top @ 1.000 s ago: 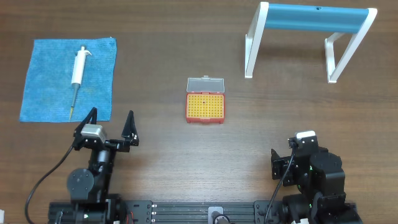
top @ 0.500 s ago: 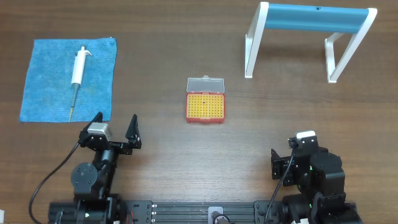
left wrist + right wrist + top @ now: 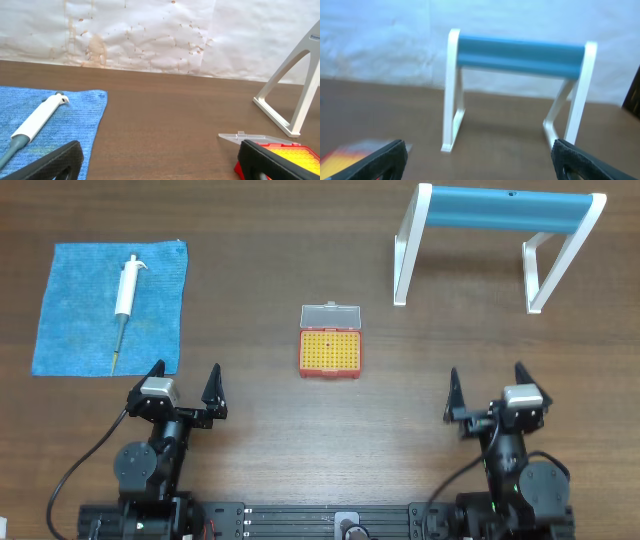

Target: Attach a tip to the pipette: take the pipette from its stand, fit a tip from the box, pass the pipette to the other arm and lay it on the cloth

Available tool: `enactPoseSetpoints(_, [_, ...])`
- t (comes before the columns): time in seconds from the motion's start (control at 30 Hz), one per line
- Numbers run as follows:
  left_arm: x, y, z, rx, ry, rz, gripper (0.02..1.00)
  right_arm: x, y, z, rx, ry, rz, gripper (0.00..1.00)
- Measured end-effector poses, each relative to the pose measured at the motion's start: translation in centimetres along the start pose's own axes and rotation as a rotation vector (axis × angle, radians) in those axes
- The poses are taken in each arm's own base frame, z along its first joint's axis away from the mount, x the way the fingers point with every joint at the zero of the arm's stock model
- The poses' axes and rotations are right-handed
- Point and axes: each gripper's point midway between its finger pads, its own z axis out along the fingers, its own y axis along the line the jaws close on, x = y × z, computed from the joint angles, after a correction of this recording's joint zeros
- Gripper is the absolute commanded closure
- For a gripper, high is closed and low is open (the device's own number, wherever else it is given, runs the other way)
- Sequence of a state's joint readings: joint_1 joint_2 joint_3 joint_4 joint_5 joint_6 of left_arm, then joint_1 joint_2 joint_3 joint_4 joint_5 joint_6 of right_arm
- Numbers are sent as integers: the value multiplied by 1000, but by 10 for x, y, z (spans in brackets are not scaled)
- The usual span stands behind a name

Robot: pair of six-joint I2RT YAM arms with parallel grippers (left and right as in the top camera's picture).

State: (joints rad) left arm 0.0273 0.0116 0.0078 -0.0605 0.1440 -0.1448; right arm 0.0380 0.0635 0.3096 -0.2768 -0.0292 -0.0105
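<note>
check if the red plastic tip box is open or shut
Open: the red tip box has its clear lid flipped back, yellow tips exposed.

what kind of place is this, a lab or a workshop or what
Most likely a lab-style robot test bench. A pipette lies on a blue cloth, a box of pipette tips sits open, and a white and blue stand shares the same wooden table.

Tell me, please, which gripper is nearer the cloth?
Left. The left gripper is just off the cloth's near edge; the right gripper is far off, past the tip box.
</note>
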Motion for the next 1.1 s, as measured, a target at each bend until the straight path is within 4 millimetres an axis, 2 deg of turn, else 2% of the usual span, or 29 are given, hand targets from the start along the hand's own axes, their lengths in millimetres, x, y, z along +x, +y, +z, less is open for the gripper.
enactPoseSetpoints(0.07, [0,0,0,0,1,2,23,20,1,10,0,8,-11,71])
enactPoseSetpoints(0.2, [0,0,0,0,0,3,23,78,6,20,-11,92,-19,71])
enactPoseSetpoints(0.23, [0,0,0,0,0,3,23,82,6,20,-12,92,-22,71])
enactPoseSetpoints(0.5, [0,0,0,0,0,3,23,79,-6,22,39,54,-29,71])
enactPoseSetpoints(1.1, [0,0,0,0,0,3,23,81,-6,23,41,46,-29,71])
